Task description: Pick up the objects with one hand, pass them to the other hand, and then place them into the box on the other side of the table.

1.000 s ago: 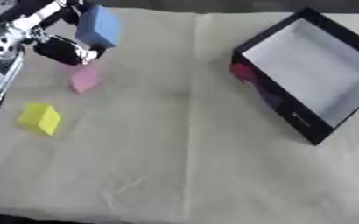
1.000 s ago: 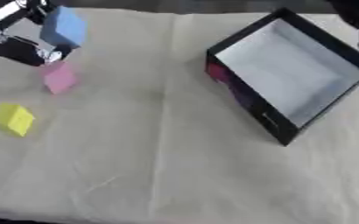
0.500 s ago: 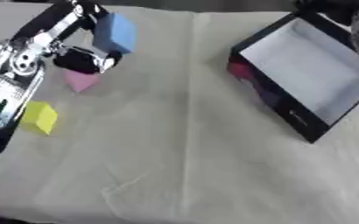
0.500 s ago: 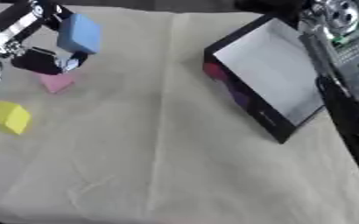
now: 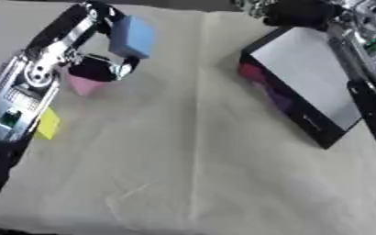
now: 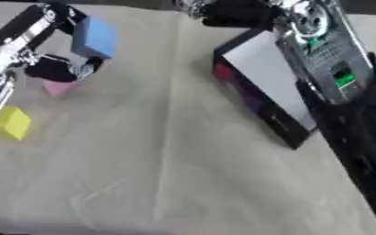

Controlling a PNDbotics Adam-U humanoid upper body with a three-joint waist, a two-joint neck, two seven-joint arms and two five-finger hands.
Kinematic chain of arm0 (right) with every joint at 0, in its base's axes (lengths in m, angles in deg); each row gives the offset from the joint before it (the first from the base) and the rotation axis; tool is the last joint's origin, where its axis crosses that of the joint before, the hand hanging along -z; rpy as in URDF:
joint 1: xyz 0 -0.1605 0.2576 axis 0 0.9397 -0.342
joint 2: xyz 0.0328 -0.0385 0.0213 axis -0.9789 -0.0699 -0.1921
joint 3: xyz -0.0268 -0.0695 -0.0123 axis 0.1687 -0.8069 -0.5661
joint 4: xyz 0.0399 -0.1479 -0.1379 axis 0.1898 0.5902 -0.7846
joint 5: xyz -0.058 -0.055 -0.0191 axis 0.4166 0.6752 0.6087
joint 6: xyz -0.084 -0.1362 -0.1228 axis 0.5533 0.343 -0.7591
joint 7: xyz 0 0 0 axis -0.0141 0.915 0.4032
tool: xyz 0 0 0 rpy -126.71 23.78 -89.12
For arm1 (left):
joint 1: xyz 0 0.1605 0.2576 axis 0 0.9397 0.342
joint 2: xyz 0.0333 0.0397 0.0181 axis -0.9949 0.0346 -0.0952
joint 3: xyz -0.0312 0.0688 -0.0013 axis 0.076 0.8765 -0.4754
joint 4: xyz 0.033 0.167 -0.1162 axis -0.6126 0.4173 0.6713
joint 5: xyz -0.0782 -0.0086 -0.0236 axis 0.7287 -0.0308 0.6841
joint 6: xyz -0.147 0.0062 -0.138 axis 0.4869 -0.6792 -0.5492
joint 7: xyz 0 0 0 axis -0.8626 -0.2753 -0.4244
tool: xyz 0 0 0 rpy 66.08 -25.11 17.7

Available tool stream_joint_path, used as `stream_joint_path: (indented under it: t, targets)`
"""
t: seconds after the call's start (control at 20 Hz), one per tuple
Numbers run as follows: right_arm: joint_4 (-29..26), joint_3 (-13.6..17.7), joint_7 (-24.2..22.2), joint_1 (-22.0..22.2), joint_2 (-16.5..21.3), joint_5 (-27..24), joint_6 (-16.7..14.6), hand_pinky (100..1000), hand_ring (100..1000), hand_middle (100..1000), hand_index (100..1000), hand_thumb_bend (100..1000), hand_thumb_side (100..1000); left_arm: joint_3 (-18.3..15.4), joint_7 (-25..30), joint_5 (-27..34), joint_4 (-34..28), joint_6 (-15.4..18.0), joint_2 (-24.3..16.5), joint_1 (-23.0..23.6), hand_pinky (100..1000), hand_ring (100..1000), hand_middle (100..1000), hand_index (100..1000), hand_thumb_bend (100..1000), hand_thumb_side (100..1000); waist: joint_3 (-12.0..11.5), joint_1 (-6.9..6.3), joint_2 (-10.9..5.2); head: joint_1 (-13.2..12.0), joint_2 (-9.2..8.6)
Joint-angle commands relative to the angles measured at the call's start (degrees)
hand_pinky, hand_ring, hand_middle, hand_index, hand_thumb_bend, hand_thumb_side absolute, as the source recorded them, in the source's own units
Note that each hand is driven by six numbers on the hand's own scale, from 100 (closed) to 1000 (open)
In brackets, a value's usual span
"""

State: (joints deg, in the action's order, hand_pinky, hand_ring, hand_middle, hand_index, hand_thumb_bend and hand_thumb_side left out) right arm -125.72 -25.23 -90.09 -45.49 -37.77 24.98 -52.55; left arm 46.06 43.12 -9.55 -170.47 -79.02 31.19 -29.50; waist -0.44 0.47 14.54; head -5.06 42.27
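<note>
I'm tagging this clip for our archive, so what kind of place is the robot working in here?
Probably a lab or test bench for handover drills, not a home: a table under a wrinkled cream cloth, foam-like blocks such as the blue block in the left hand, and a black box as the drop target.

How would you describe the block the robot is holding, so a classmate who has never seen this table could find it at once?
Start at the black box on the table's right, then cross the cream cloth to the far left corner. There the left hand holds a blue block in the air. The pink block and the yellow block lie on the cloth.
</note>
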Motion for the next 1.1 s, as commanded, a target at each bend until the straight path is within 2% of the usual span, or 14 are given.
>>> stream_joint_path:
  t: [0.05,0.75,1.1]
  targets:
    - [0.45,-0.5,-0.61,-1.76,-0.69,1.8,0.07,885,852,936,916,100,416,-0.23,-0.86,-0.36,0.23,0.18,0.4,-1.04,764,586,618,554,100,100,-0.13,0.63,-2.27,0.33,0.14]
    - [3.45,-3.64,-2.88,-3.08,-4.23,8.93,-0.25,887,868,947,922,100,356,0.19,-2.72,-0.37,2.2,1.32,4.77,-2.66,754,573,611,551,100,102,-0.84,0.86,-2.11,0.41,-0.06]
    - [3.98,-4.13,-5.19,-2.93,-4.46,11.91,-2.19,894,892,965,937,100,267,0.58,-2.91,-0.44,2.24,1.54,5.29,-2.87,750,571,607,549,100,100,-0.93,0.84,-2.02,0.36,0.04]
